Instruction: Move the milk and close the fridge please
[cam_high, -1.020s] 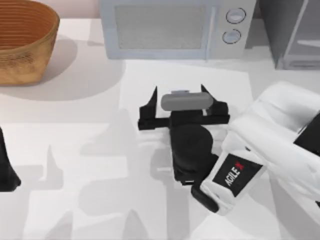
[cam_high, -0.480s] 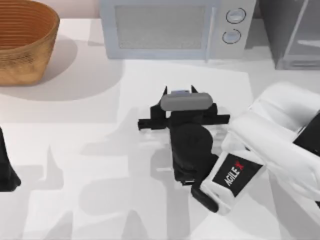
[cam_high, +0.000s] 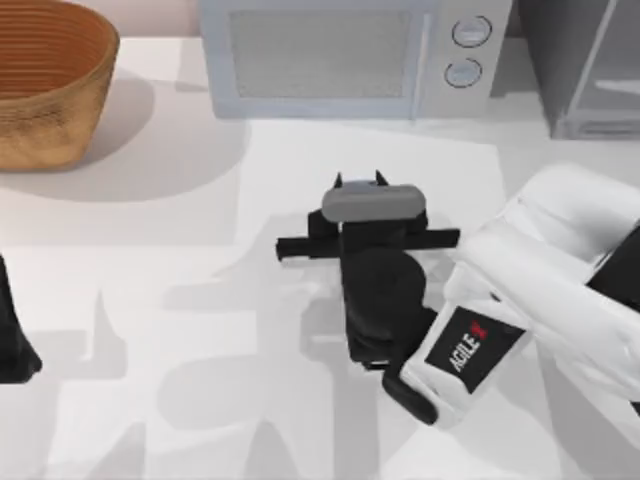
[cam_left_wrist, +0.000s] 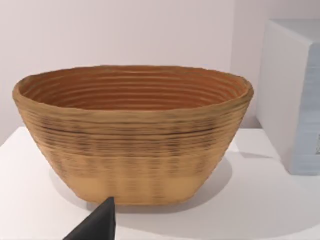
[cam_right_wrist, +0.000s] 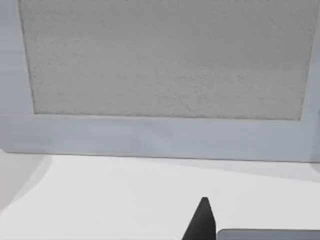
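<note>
Though I search the top view for the milk, I cannot make it out. If it stands at the table's centre, the right arm's grey wrist block (cam_high: 372, 203) covers that spot.

The right gripper (cam_high: 360, 180) sits at the centre of the table (cam_high: 150, 260) and points toward 12 o'clock. Its white arm (cam_high: 540, 290) reaches in from about 4 o'clock. Whether it is apart, together or clamped on something, I cannot tell from here.

The microwave (cam_high: 330, 55) stands straight ahead of it at 12 o'clock, near but apart from it. Its two round dials (cam_high: 468, 50) are on the side toward 1 o'clock. In the right wrist view its speckled door panel (cam_right_wrist: 165, 55) faces the camera squarely, with bare tabletop in front of it.

The fridge (cam_high: 575, 60) stands at about 1 o'clock in the far corner, just beside the microwave. I see its dark side and a light grey door panel (cam_high: 615, 75), but I cannot tell how far the door stands open.

The left gripper (cam_high: 14, 345) is parked at the table's edge at 9 o'clock, and its state is not clear to me either. The left wrist view looks at a woven basket (cam_left_wrist: 132, 135), which stands upright at about 10 o'clock and well apart from the right gripper.
</note>
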